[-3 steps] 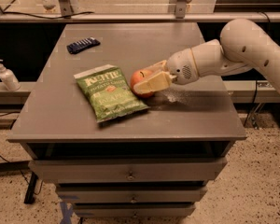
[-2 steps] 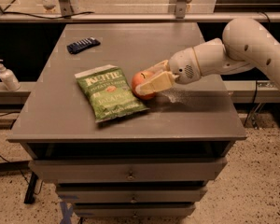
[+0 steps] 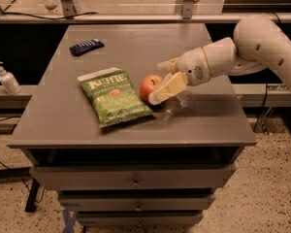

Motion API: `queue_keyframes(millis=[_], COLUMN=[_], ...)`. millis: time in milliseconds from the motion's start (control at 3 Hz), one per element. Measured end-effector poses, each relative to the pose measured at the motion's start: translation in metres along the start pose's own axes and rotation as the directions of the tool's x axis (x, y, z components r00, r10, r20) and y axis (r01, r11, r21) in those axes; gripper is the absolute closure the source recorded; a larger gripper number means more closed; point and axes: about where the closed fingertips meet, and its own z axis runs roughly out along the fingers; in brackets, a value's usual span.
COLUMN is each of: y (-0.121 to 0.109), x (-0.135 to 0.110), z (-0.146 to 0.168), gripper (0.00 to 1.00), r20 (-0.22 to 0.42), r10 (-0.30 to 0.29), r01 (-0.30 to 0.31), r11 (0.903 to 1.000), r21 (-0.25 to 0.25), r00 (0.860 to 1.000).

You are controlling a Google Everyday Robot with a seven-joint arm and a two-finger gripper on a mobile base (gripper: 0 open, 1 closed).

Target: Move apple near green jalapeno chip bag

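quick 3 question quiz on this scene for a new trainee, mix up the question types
1. True or false: the apple rests on top of the green jalapeno chip bag.
2. Fill in: seen from the camera, the dark blue packet lies toward the far ____ corner of the table.
3. Pick one: the hand is A) at the apple, B) over the dark blue packet, C) beyond the table's front edge.

Key
1. False: it sits on the table, beside the bag.
2. left
3. A
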Motion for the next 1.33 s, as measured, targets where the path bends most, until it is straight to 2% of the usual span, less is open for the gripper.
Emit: queue_keyframes(millis=[333, 667, 1000, 1333], y=[-0.001, -0.007, -0.013, -0.013], x=[0.001, -0.001, -0.018, -0.018], z=[-0.016, -0.072, -0.161, -0.161], gripper=[0.00, 0.00, 0.00, 0.00], r20=[-0.005, -0.003, 0.030, 0.030], r10=[-0.006, -0.013, -0.054, -0.054], r01=[0.006, 0.013, 0.045, 0.045], r11=[0.9999, 0.9942, 0.9645, 0.9645], r21=[0.014, 0.106, 0.260, 0.260], r00=[1.000, 1.000, 0.998, 0.998])
